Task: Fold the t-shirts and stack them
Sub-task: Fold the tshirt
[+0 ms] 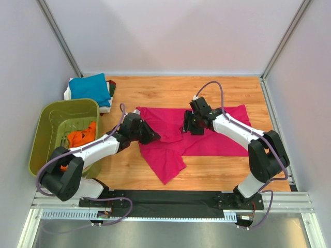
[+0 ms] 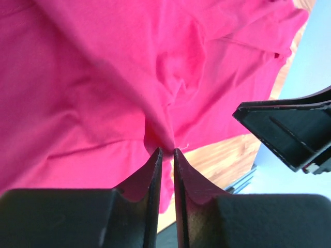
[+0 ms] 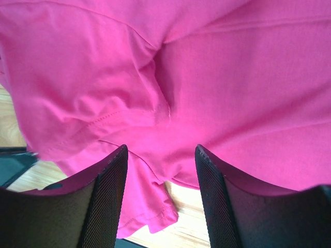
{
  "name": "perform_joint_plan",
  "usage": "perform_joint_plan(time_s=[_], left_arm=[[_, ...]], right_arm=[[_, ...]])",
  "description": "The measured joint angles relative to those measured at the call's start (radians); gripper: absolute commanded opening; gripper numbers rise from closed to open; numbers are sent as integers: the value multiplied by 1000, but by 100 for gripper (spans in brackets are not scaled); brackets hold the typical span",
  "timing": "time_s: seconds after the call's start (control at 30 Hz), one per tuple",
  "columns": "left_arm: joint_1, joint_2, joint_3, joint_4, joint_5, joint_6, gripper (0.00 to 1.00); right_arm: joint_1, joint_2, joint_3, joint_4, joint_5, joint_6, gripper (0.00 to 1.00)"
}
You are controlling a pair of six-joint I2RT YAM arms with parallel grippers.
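My left gripper (image 2: 166, 151) is pinched shut on a fold of the pink shirt (image 1: 207, 144), which lies crumpled mid-table. My right gripper (image 3: 160, 151) hangs over it, jaws apart. An orange shirt (image 1: 83, 135) lies in the basket (image 1: 51, 116) at left, and a teal shirt (image 1: 89, 85) sits far left.

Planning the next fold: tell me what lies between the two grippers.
Only the pink shirt, bunched, lies between the left gripper and the right gripper; the top view shows it.
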Motion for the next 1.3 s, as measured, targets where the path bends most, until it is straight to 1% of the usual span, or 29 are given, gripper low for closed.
perform_joint_plan(time_s=[0.07, 0.1, 0.17, 0.27, 0.3, 0.37, 0.5, 0.7, 0.87, 1.07, 1.27, 1.3], left_arm=[[0, -17, 3, -44, -8, -30, 21], [0, -21, 5, -61, -9, -45, 27], [0, -20, 5, -95, -6, -69, 29], [-1, -19, 5, -133, -5, -94, 38], [-2, -19, 4, -143, -10, -96, 43], [-5, -19, 3, -157, -38, -81, 58], [-11, -29, 3, -171, -113, -3, 70], [-19, -29, 1, -130, -124, 66, 70], [-42, 27, -3, -74, -108, 88, 68], [-47, 63, -3, -63, -111, 104, 64], [-47, 82, -3, -45, -112, 107, 63], [-47, 85, -3, -44, -112, 107, 63]], right_arm=[[0, -1, -11, 1, 0, 3, 56], [0, -1, -16, -1, -1, 3, 56], [0, -1, -23, 0, -1, 3, 56], [0, -1, -26, 0, -1, 3, 56], [0, -1, -26, 0, -1, 3, 56], [0, -1, -27, 5, -5, 3, 56], [0, -3, -47, 35, -26, -6, 56], [0, 9, -61, 98, -69, -30, 48], [0, 63, -61, 166, -112, -43, 47], [0, 129, -61, 173, -127, -54, 43], [0, 151, -57, 185, -133, -54, 39], [0, 156, -56, 187, -133, -54, 36]])
